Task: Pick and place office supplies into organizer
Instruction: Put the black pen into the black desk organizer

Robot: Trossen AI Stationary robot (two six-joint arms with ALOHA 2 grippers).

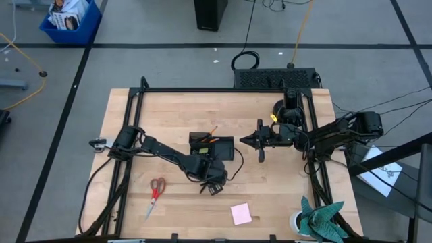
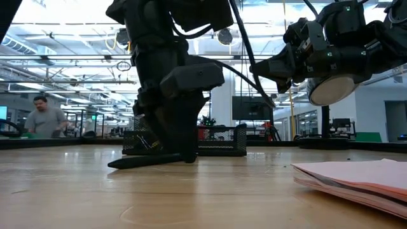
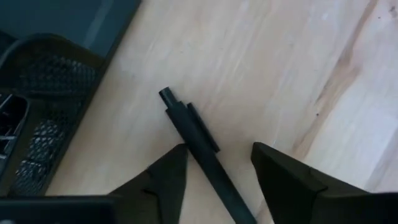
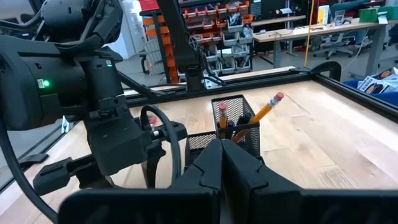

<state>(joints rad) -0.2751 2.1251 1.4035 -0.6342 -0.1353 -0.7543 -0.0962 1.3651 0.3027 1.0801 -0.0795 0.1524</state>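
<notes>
A thin black pen [image 3: 199, 140] lies flat on the wooden table beside the black mesh organizer [image 1: 212, 145], seen in the low view as a dark bar [image 2: 143, 161]. My left gripper [image 3: 217, 155] points down over it, open, one finger on each side of the barrel. Orange pencils [image 4: 267, 109] stand tilted in the organizer's cup. My right gripper [image 1: 246, 140] hovers level just right of the organizer, shut and empty. The red-handled scissors [image 1: 156, 192] and the pink sticky-note pad [image 1: 241, 214] lie flat near the front edge. My left gripper comes from above, its fingers across the pen's barrel [image 3: 208, 158] below the clip. One fingertip [image 3: 177, 162] stands right against the barrel; whether it touches, I cannot tell. The pen lies flat on the table.
A plant in a white pot [image 1: 317, 219] stands at the front right corner. A round black mount [image 1: 283, 108] sits at the far right behind the right arm. Bare wood lies between the scissors and the pad.
</notes>
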